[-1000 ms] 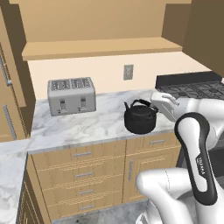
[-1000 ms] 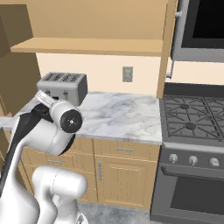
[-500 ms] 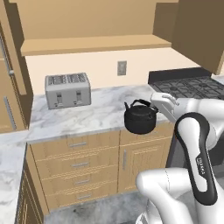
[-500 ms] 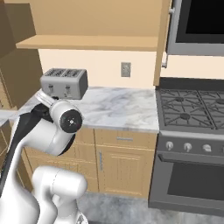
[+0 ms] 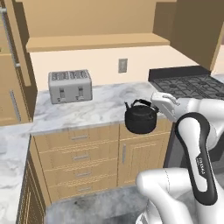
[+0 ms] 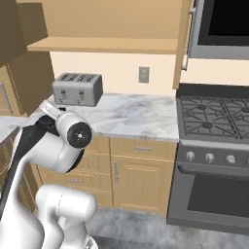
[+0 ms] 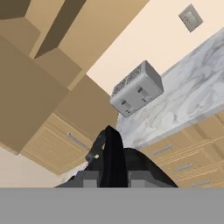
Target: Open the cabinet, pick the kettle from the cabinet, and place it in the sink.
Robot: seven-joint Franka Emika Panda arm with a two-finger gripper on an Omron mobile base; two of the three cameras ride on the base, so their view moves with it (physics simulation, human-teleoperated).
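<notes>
The black kettle (image 5: 141, 118) hangs in the air in front of the counter edge, and my gripper (image 5: 152, 105) is shut on its arched handle from the right. In the hand view the dark handle (image 7: 113, 153) runs up between my gripper's (image 7: 112, 178) tips, with the kettle's round body (image 7: 140, 168) below it. The cabinet (image 5: 96, 42) stands open above the counter, its shelf bare, with one door (image 5: 197, 30) swung out to the right. In the right base view the cabinet (image 6: 107, 44) shows the same bare shelf. The sink is out of view.
A silver toaster (image 5: 70, 85) stands on the marble counter (image 5: 87, 109), also seen as the toaster (image 6: 77, 89) in the right base view. A black stove (image 6: 214, 116) with an oven sits to the right. Drawers (image 5: 78, 157) run below the counter.
The whole picture has shifted a little in both base views, so the base is moving. The kettle stays in my shut gripper, in the same place beside the arm.
</notes>
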